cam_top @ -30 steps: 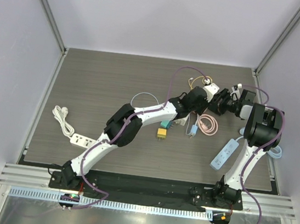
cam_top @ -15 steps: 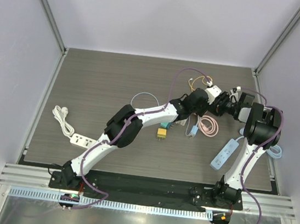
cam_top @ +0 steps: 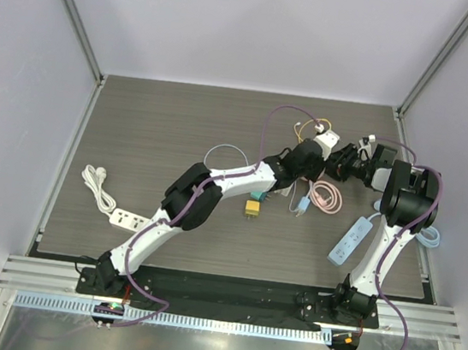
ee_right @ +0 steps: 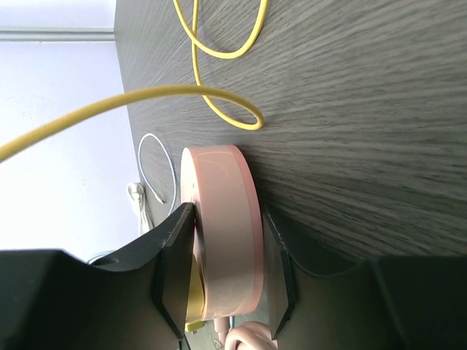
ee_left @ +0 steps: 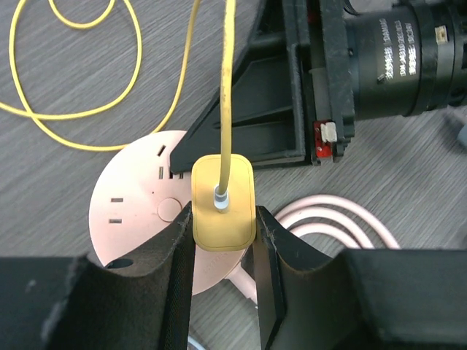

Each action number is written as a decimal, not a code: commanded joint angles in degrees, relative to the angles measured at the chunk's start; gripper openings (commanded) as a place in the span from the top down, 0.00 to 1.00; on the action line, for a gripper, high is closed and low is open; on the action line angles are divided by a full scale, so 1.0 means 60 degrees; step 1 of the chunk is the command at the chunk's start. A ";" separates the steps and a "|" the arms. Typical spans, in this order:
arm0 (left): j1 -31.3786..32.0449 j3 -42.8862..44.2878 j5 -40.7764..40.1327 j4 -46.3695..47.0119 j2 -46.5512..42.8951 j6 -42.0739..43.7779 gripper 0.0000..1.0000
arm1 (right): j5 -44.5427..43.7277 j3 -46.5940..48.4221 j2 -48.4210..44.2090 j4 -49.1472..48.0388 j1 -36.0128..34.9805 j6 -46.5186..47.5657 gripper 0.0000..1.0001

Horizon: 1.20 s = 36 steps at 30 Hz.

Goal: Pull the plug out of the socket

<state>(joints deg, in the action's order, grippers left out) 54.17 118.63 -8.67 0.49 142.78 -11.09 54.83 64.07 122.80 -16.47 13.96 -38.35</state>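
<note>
In the left wrist view, my left gripper [ee_left: 223, 222] is shut on the yellow plug [ee_left: 223, 204], which sits against the face of the round pink socket [ee_left: 131, 211]. A yellow cable [ee_left: 228, 80] rises from the plug. In the right wrist view, my right gripper [ee_right: 222, 226] is shut on the socket [ee_right: 226, 219], gripping it edge-on across its thickness; the plug [ee_right: 193, 313] shows at its left face. In the top view both grippers, left [cam_top: 316, 151] and right [cam_top: 343, 162], meet at the table's back right, hiding the socket.
The socket's pink coiled cord [cam_top: 326, 196] lies just in front of the grippers. A blue plug [cam_top: 300, 205] and a yellow and a teal adapter [cam_top: 252, 207] are nearby. A white power strip [cam_top: 350, 242] lies at the right; another [cam_top: 125, 218] with its cable [cam_top: 95, 183] lies at the left.
The right gripper has closed on the socket. The yellow cable loop above the grippers has shifted a little.
</note>
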 commanded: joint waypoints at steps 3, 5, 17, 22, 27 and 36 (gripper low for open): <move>-0.0459 -0.0230 0.0038 0.2437 -0.1472 -0.1885 1.00 | -0.1125 -0.0132 -0.0135 0.1134 -0.0100 0.0869 0.99; -0.0518 -0.0303 0.0038 0.2423 -0.1502 -0.2018 1.00 | -0.1184 -0.0161 -0.0193 0.1133 -0.0114 0.0912 0.99; -0.0665 -0.0597 0.0083 0.2277 -0.1941 -0.1873 1.00 | -0.1887 -0.0030 -0.0223 0.1690 -0.0114 0.1264 0.99; -0.0650 -0.0567 0.0067 0.2159 -0.2087 -0.1534 1.00 | -0.2121 0.0058 -0.0223 0.1938 -0.0114 0.1410 0.99; -0.1015 -0.0684 0.1121 0.2948 -0.2029 -0.3187 1.00 | -0.2209 0.0088 -0.0238 0.2056 -0.0114 0.1499 0.99; -0.0710 -0.0158 -0.0193 0.2045 -0.2205 -0.1188 1.00 | -0.2400 0.0088 -0.0282 0.2159 -0.0114 0.1572 0.99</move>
<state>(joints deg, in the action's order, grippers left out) 49.54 111.09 0.01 5.74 138.58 -27.22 50.98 65.82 120.49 -8.99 12.71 -35.55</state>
